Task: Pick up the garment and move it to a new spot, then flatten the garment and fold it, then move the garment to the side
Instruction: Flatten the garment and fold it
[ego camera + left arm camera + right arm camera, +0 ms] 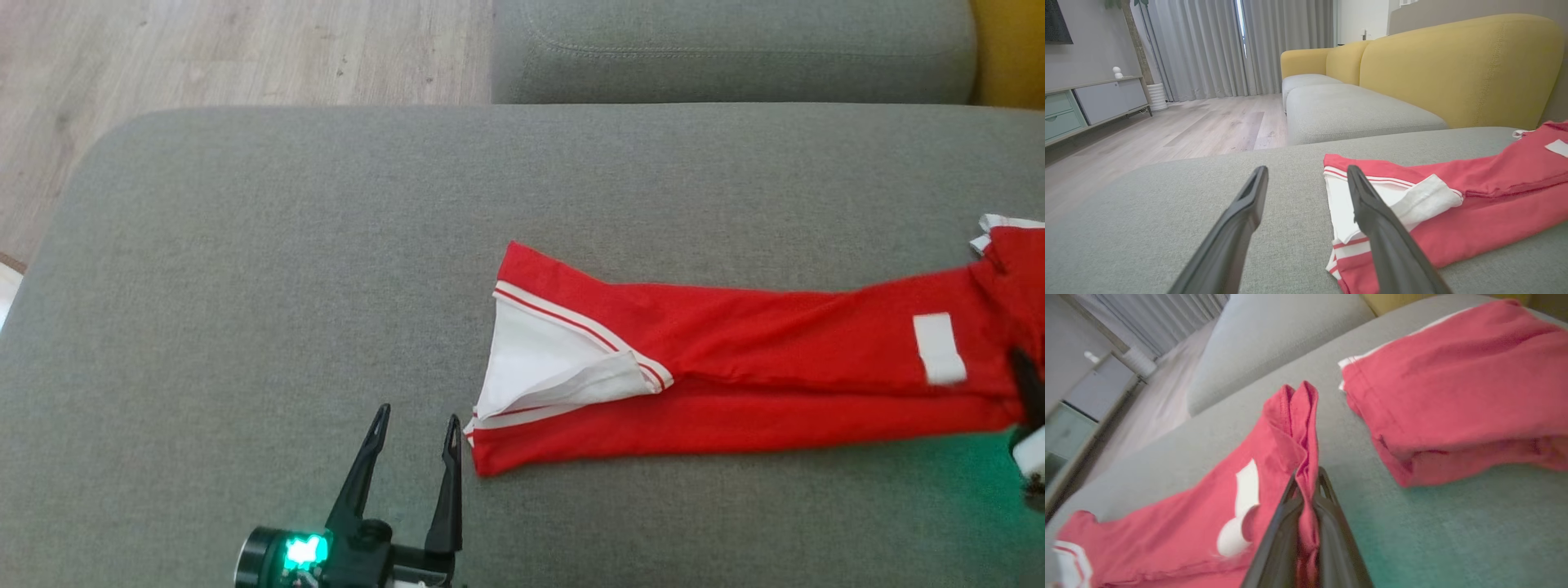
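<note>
Your garment (735,359), a red top with white striped trim, lies stretched across the grey seat cushion (245,245). It runs roughly parallel to the cushion's near edge, from about the middle toward the right side. Its left end is open, with the white inside (547,367) folded out. A white patch (939,349) sits on the red cloth close to the right end.

Your left gripper (418,415) sits near the cushion's near edge, just beside the garment's left end. Its two fingers are spread wide and nothing is between them. In the left wrist view its right finger (1372,212) crosses in front of the white trim, and you cannot tell whether it touches the cloth.

Your right gripper (1306,477) is at the garment's right end. Its fingers are pressed together on a ridge of red fabric, which stands up in a narrow fold above the tips.

Beyond that fold, the right wrist view shows a thicker bunch of red cloth (1453,396) lying on the cushion. You cannot tell there whether it joins the pinched part.

A second grey cushion (735,49) lies past the far edge, with wooden floor (204,49) to its left.
</note>
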Motion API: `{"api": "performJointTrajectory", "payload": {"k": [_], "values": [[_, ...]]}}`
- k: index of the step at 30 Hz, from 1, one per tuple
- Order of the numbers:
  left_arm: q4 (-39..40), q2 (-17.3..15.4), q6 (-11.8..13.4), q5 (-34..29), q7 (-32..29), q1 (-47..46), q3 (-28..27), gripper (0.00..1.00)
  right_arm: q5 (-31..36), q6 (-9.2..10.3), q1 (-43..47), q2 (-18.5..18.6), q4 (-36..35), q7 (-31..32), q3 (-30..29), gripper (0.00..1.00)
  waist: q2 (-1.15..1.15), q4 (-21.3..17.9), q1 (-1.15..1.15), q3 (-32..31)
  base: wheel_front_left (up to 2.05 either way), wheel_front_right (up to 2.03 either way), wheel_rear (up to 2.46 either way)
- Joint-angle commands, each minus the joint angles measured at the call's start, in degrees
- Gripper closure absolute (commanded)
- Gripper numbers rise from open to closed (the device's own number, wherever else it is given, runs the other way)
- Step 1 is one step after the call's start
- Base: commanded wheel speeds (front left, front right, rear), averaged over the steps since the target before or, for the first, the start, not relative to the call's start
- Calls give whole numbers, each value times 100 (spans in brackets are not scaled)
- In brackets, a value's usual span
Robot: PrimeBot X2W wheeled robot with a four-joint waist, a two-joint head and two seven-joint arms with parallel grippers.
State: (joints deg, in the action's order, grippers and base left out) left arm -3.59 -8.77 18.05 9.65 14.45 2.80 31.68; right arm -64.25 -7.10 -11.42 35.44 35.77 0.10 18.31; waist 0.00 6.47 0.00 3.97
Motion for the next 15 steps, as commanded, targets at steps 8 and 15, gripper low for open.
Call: {"api": "performJointTrajectory", "payload": {"k": [8, 15], "values": [[91, 142, -236, -148, 54, -36, -368, 0, -548, -39, 333, -42, -2331, 288, -158, 100, 0, 136, 0, -112, 0, 0, 0], [42, 235, -407, -242, 54, -18, -416, 0, -497, -39, 180, -997, -3142, 717, 131, 100, 0, 537, 0, -144, 0, 0, 0]]}}
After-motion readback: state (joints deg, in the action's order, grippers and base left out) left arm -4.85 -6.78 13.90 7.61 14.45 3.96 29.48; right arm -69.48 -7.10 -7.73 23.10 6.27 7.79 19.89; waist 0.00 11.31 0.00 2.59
